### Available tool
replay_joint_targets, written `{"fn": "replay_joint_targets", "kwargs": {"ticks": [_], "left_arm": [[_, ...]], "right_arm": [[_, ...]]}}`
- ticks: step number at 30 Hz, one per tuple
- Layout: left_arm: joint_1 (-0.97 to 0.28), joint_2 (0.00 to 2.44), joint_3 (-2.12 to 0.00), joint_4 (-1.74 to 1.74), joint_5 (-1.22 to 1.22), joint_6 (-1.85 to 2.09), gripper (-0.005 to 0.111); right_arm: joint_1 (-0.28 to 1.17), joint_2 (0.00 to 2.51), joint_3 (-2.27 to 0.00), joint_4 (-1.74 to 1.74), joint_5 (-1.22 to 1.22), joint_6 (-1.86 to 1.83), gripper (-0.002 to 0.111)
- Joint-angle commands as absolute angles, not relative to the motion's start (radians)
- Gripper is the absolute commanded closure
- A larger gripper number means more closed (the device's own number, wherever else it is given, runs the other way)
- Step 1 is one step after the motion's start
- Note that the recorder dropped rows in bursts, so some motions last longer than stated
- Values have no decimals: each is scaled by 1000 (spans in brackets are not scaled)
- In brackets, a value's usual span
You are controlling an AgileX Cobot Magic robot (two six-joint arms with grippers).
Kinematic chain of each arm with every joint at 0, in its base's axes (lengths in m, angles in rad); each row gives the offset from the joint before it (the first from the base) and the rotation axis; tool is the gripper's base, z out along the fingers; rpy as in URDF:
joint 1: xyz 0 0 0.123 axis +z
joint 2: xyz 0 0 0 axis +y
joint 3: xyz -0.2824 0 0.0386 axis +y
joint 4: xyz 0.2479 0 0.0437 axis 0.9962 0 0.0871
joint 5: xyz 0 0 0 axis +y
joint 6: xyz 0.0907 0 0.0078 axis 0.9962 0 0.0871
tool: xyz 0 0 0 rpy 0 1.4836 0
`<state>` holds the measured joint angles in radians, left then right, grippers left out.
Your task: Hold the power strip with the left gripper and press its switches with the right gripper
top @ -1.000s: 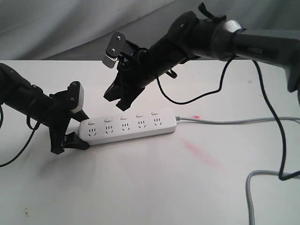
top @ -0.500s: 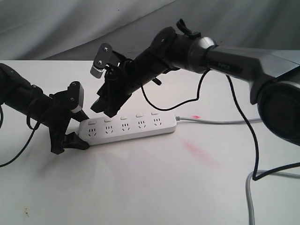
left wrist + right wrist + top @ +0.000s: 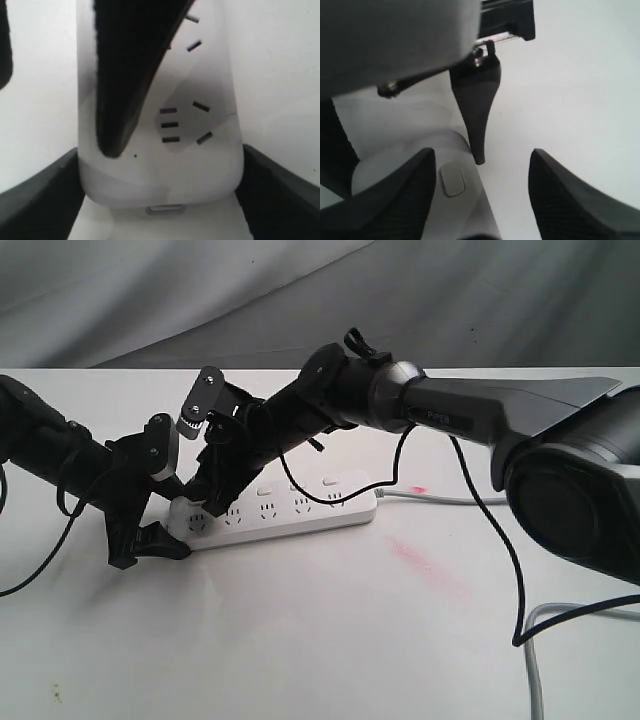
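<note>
Lying flat on the white worktop [image 3: 300,640], the power strip [image 3: 290,512] has one rounded end gripped between the left gripper's [image 3: 172,523] fingers, while the right gripper's [image 3: 215,502] fingers, spread apart, sit low over that end with the end switch [image 3: 452,180] between them.

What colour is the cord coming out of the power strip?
Grey. The cord shows best in the exterior view.

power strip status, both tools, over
Left tool shut on power strip end. Right tool open, one finger at the end switch, contact unclear. Black cable sags across the strip's middle.
</note>
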<state>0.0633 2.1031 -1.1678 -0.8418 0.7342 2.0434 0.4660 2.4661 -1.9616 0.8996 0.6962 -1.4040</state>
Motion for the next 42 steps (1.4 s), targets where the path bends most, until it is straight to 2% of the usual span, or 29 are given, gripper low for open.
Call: {"fn": "replay_joint_targets", "kwargs": {"ticks": [1,5,42], "left_arm": [[54,2122,-1158,-758,704,2074,60],[54,2122,-1158,-758,704,2074,60],[54,2122,-1158,-758,704,2074,60]], "right_arm": [[468,2471,-1968,905,654,-1417,56],[468,2484,-1968,909,603,-1433,56],[470,2518,-1968,880,655,-1496,56]]}}
